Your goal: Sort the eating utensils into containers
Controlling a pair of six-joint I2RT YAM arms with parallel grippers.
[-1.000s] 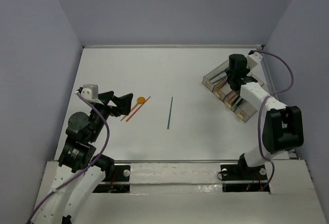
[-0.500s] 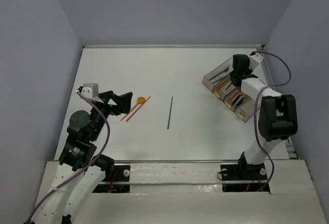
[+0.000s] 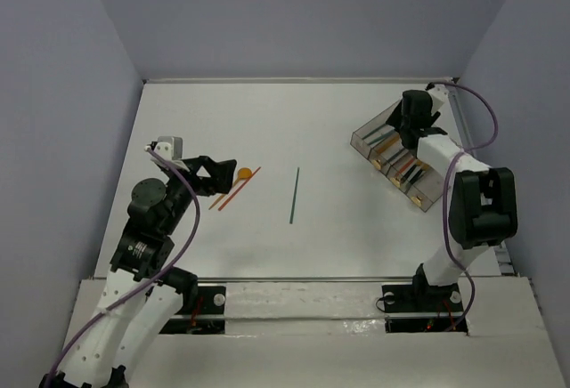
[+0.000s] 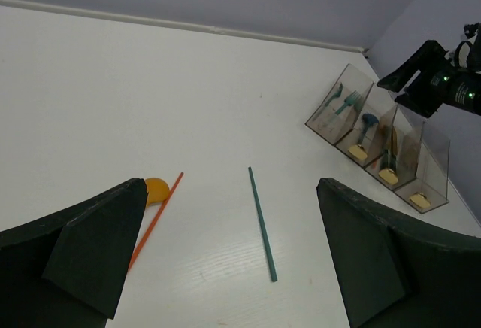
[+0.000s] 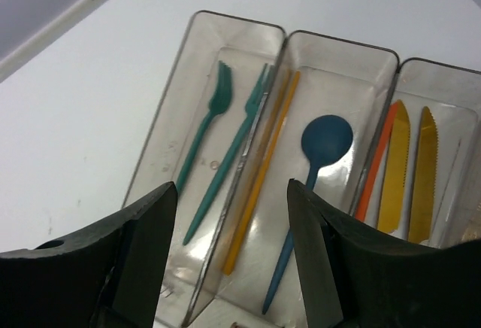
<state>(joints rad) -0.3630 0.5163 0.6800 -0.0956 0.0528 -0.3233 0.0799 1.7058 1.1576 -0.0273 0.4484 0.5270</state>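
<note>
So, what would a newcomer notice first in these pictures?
The clear tray at the far right of the table, holding teal forks, a blue spoon and yellow knives, with the right arm above it, jaws open. A lone teal utensil lies mid-table, and orange ones near the left arm.

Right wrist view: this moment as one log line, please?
right pincer: open above tray | end bin: two teal forks | left pincer: open | table: teal utensil, orange utensils unsorted

- Top external looks down from high behind the near edge, taking in the whole table [image 3: 267, 121].
- Left wrist sits low, facing across the table toward the containers [image 4: 436, 162] (well away).
- Right wrist hangs close above those containers, looking down; all three views share them.
</note>
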